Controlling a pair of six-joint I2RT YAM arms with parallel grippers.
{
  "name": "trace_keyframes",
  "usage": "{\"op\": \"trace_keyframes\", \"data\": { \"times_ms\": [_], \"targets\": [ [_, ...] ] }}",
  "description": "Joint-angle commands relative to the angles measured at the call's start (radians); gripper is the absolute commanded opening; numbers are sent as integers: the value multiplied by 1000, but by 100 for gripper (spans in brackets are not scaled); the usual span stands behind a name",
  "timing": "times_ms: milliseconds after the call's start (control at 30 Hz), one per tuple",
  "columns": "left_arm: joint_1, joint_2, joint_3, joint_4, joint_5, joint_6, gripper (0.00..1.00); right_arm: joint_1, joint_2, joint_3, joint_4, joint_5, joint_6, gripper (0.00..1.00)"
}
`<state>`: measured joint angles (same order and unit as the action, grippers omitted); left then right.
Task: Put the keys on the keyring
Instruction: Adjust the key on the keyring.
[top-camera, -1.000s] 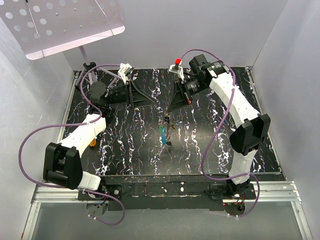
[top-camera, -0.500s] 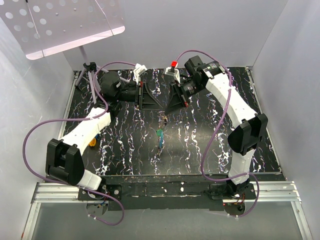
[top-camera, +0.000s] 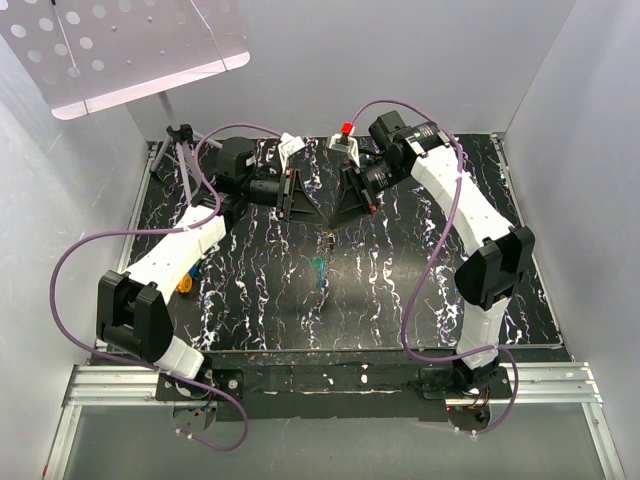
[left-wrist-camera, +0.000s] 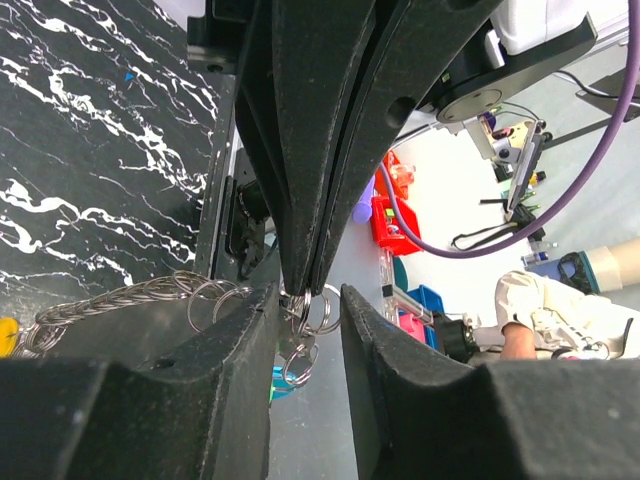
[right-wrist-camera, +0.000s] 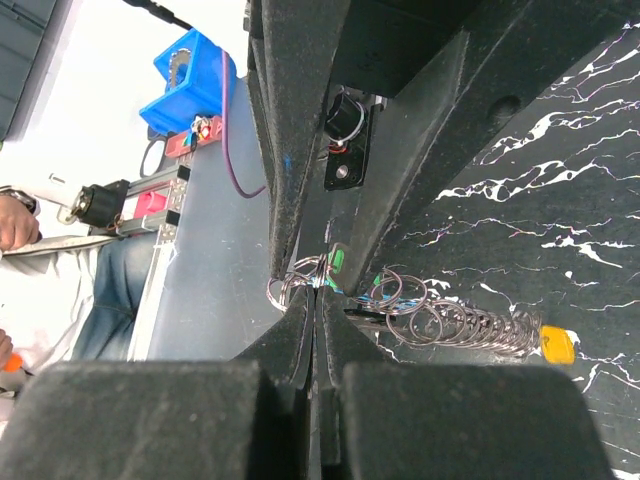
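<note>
**A:** Where is the keyring (left-wrist-camera: 322, 310)?

**B:** Up above the table (top-camera: 400, 300), at the far middle, where my two grippers meet.

**A:** And your right gripper (right-wrist-camera: 313, 300)?

**B:** Pressed tight together, pinching the keyring at its tips.

**A:** The left gripper (left-wrist-camera: 308, 296)?

**B:** Its fingers (left-wrist-camera: 230, 360) are a bit apart, one on each side of the ring. I can't tell if they squeeze it.

**A:** The keys?

**B:** The teal key (top-camera: 318, 268) is just on the near side of the grippers. The yellow key (top-camera: 185, 285) lies on the left, by my left arm (top-camera: 175, 255).

Both arms are standing extended forward and angled inward, tips meeting. The left gripper (left-wrist-camera: 307, 291) is holding its jaws partly apart around the tip of the right gripper (right-wrist-camera: 315, 298), whose jaws are pressing together.
</note>
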<state>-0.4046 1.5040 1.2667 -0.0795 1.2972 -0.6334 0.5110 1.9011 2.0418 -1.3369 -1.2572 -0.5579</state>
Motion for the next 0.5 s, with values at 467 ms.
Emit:
{"op": "trace_keyframes", "data": {
  "times_ms": [467],
  "targets": [
    [-14,-4,46,-86,43,75,0,4,-7,44,-139,-30,-7,1]
  ]
}}
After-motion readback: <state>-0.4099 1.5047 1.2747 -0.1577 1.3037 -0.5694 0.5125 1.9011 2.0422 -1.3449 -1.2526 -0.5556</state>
